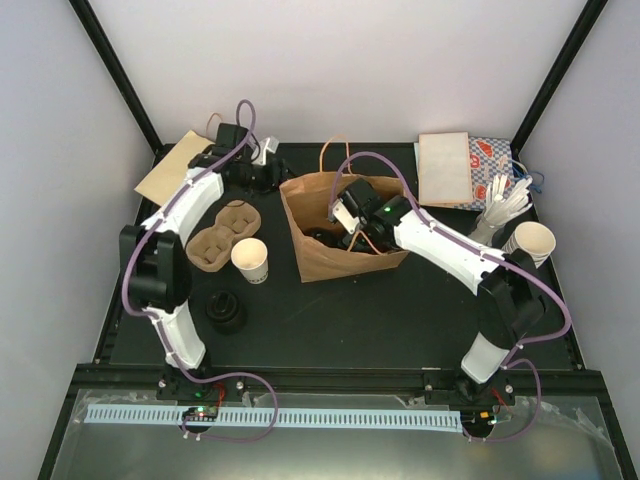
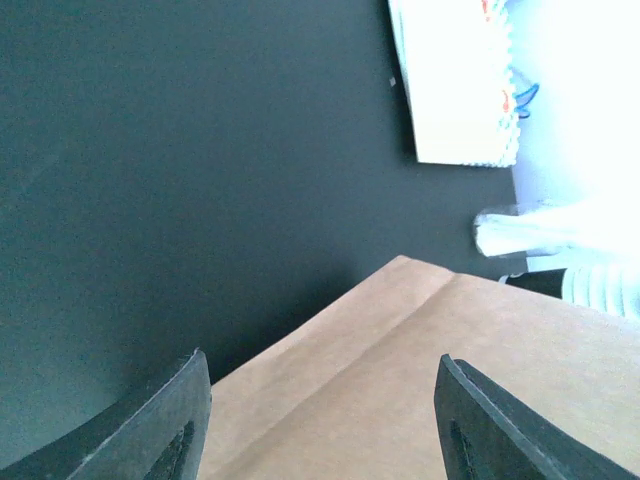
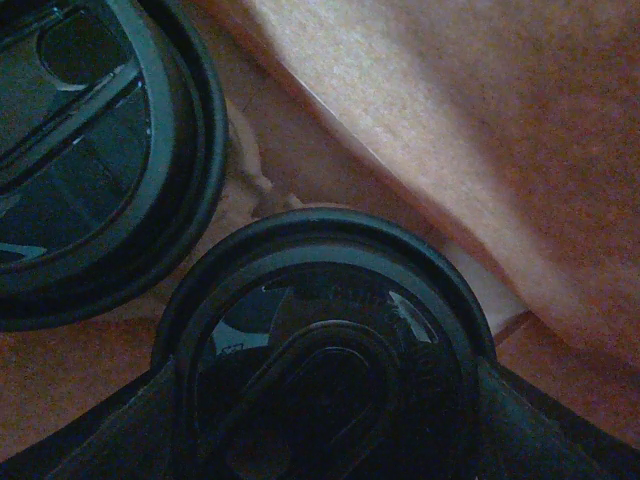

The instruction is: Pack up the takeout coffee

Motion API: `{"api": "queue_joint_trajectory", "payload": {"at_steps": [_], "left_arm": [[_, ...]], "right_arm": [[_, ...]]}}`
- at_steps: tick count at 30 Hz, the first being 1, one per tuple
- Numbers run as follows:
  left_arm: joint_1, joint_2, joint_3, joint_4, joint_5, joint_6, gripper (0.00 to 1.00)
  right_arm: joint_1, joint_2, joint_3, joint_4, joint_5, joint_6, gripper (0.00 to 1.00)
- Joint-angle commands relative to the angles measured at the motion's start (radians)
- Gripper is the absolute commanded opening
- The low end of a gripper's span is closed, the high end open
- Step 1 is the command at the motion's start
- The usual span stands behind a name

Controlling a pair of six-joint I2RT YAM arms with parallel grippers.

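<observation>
Right jaws clasp a lidded cup (image 3: 325, 370) inside the paper bag (image 1: 320, 260); left jaws gape empty at its ten o'clock. Next, probably: let go, lift straight out.

Soft, even overhead light fills the top view: white walls (image 1: 330, 60) are bright, the black table (image 1: 380, 310) is matte, shadows are faint and everything is sharp. In the left wrist view the right edge blows out to white around the stack of cups (image 2: 610, 290), and the left gripper (image 2: 320, 360) has its near fingers (image 2: 170, 420) sharp. Inside the paper bag (image 3: 480, 130) the right wrist view is dim, orange-tinted and grainy, and the black lid (image 3: 330, 380) shows only a faint rim sheen.
</observation>
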Motion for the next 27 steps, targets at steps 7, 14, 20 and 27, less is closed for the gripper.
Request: {"api": "queue_joint_trajectory", "payload": {"at_steps": [7,14,20,27], "left_arm": [[-0.011,-0.242,-0.036,0.030,-0.086,0.027,0.63],[-0.063,-0.307,0.032,-0.039,-0.140,0.140,0.66],[-0.125,-0.323,0.052,-0.054,-0.131,0.307,0.78],[-0.131,-0.380,0.048,-0.002,-0.141,0.345,0.80]], "right_arm": [[-0.005,0.000,-0.082,-0.032,-0.021,0.075,0.68],[0.004,-0.032,-0.127,-0.021,-0.010,0.095,0.68],[0.006,-0.029,-0.123,-0.020,-0.012,0.094,0.68],[0.006,-0.021,-0.091,-0.045,-0.009,0.090,0.68]]}}
